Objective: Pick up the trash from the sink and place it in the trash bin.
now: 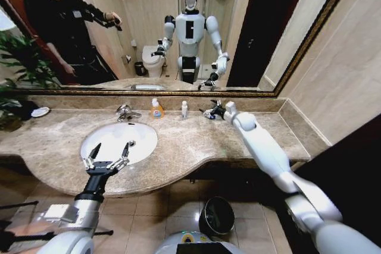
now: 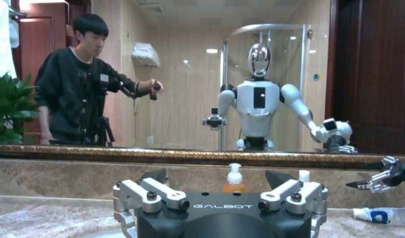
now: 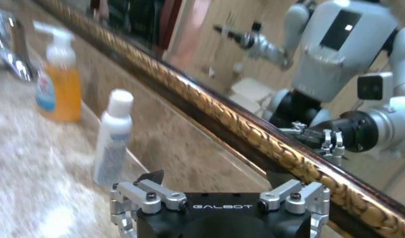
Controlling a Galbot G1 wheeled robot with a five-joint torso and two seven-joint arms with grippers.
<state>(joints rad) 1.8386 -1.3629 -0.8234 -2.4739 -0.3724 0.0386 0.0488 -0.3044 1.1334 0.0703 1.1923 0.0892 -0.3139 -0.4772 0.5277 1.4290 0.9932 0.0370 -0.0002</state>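
A small white tube (image 2: 382, 215) of toiletry trash is lying on its side on the beige marble worktop (image 1: 196, 141) near the mirror wall, just beside the right end effector (image 1: 212, 112), which is reaching across to the back of the worktop; its fingers are spread wide. The white oval sink (image 1: 119, 141) is sitting to the left of that spot, its chrome faucet (image 1: 125, 112) standing at the back rim. The left end effector (image 1: 108, 154) is hovering over the near edge of the basin with its fingers spread wide and holding nothing. An orange soap bottle (image 1: 156, 109) with a white pump is standing upright behind the sink, and a slim white bottle (image 1: 184, 109) is standing upright between it and the right end effector. The round black trash bin (image 1: 216, 215) with a shiny dark liner is sitting on the tiled floor below the worktop's front edge, well apart from both end effectors. A gold-framed mirror (image 1: 149, 28) is running along the wall behind the worktop.
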